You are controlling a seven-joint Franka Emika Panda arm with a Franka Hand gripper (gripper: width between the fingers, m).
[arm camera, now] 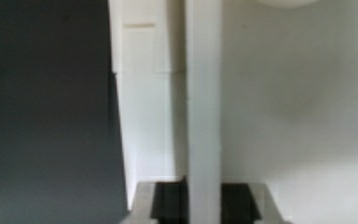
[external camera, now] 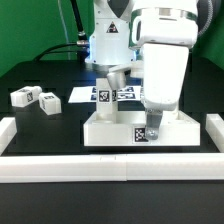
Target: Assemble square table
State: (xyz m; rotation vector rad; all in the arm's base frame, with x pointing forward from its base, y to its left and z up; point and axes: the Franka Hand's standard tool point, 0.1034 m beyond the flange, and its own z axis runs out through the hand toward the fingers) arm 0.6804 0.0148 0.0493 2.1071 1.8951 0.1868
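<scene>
Exterior view: your gripper point(external camera: 152, 128) is holding the square panel's front wall between its fingers. Two tagged legs point(external camera: 22, 97) are lying well apart from it.

Setting: robotics lab bench. Evidence: Franka arm point(external camera: 165, 60), black tabletop point(external camera: 40, 125), tagged marker board point(external camera: 80, 95), low white border wall point(external camera: 100, 172).

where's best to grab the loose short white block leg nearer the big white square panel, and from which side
Likely its middle, fingers across the two long side faces, coming straight down. The short white block leg lies flat, right next to the other loose leg, but both sides look reachable.
</scene>
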